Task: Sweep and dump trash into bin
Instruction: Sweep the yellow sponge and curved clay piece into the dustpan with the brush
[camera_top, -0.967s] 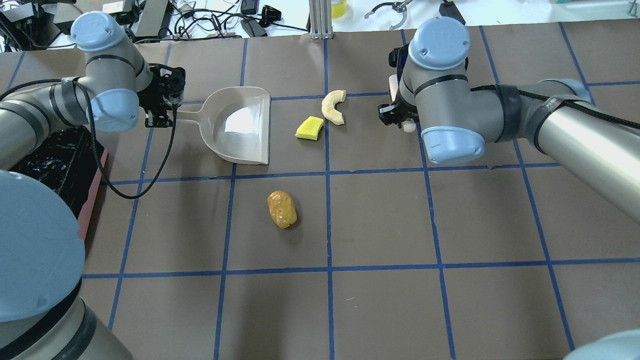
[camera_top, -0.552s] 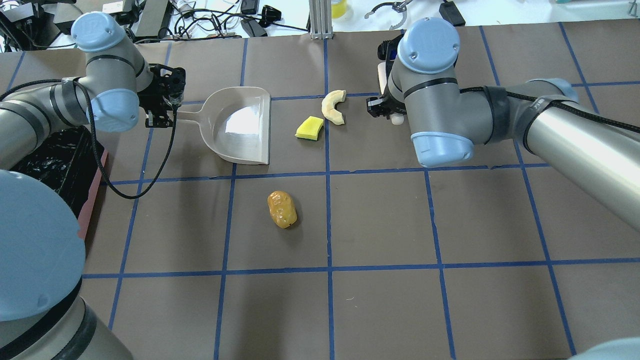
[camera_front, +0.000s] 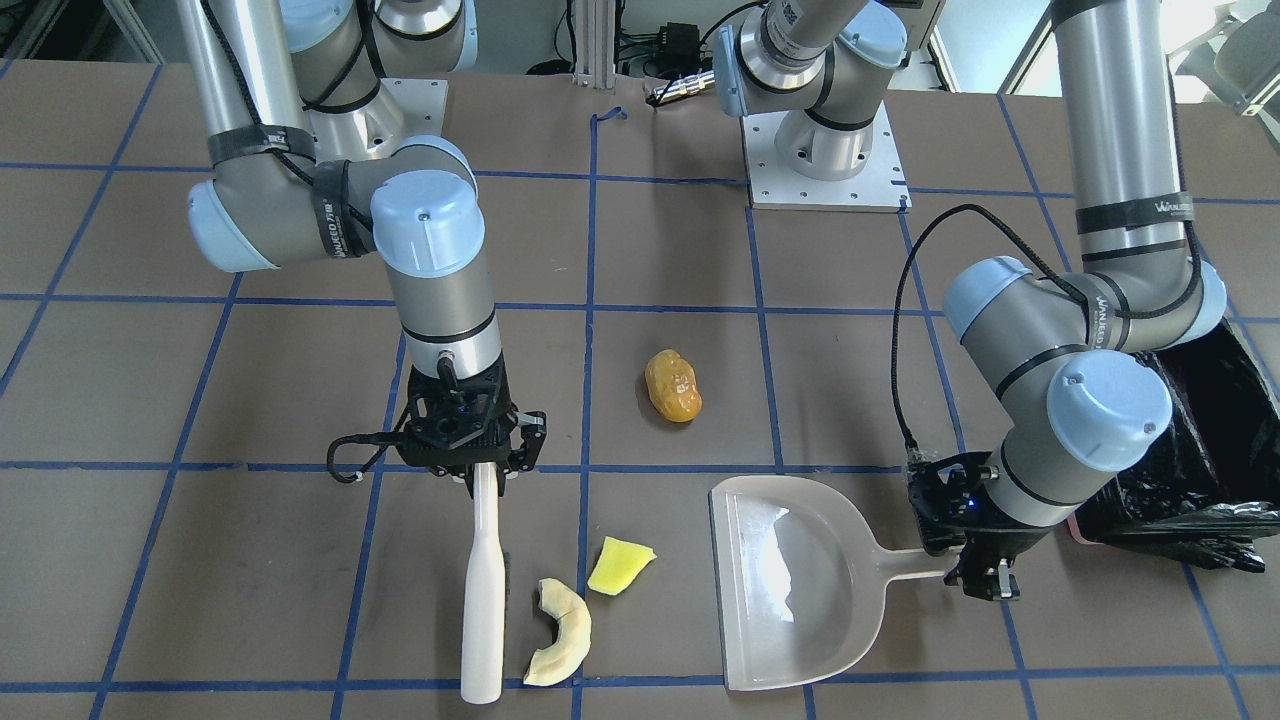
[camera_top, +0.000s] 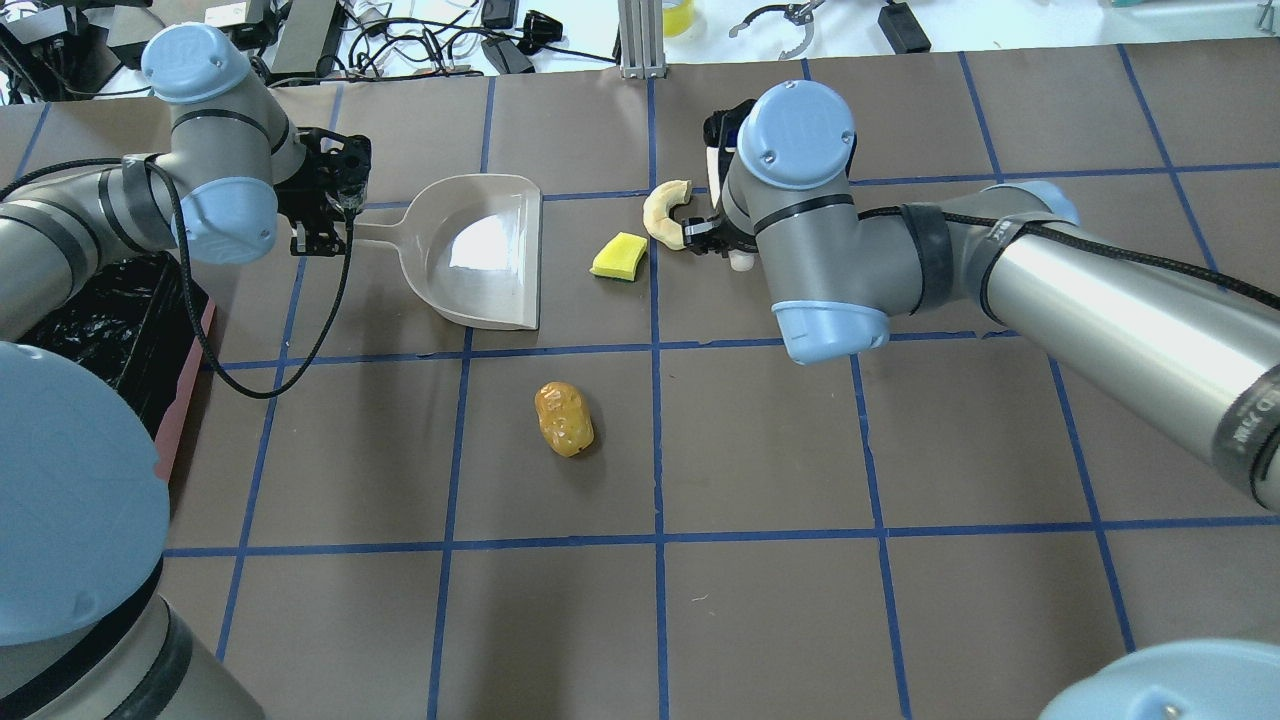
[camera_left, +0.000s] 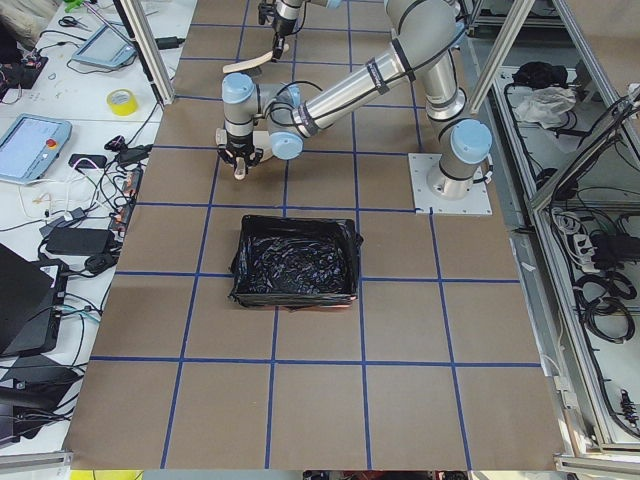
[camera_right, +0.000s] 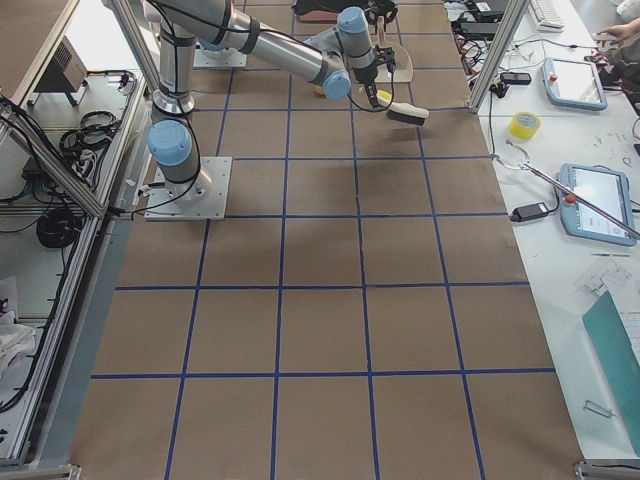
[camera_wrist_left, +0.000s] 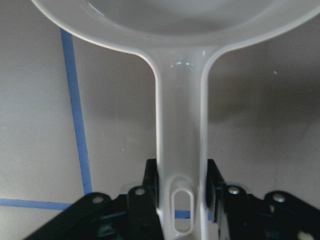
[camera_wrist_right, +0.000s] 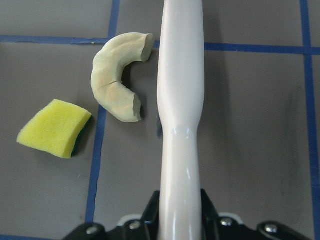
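My left gripper (camera_top: 325, 215) is shut on the handle (camera_wrist_left: 180, 150) of the pale grey-white dustpan (camera_top: 485, 250), which lies flat with its mouth toward the scraps. My right gripper (camera_front: 480, 465) is shut on a white brush handle (camera_wrist_right: 180, 100), held low just right of the cream crescent (camera_top: 665, 212). The crescent (camera_wrist_right: 116, 75) is almost touching the brush. The yellow wedge (camera_top: 619, 256) lies between the crescent and the dustpan. The orange-brown lump (camera_top: 564, 419) sits apart, nearer the robot. The pink-sided bin (camera_top: 120, 330) with its black liner stands at the table's left edge.
Cables, tools and an aluminium post (camera_top: 640, 40) line the far edge of the table. The two arm bases (camera_front: 825, 150) stand on the robot's side. In the exterior left view the bin (camera_left: 295, 262) sits near the left arm.
My right arm has carried the brush leftward, from well right of the crescent to right beside it. The left gripper, dustpan and the three scraps have not moved.
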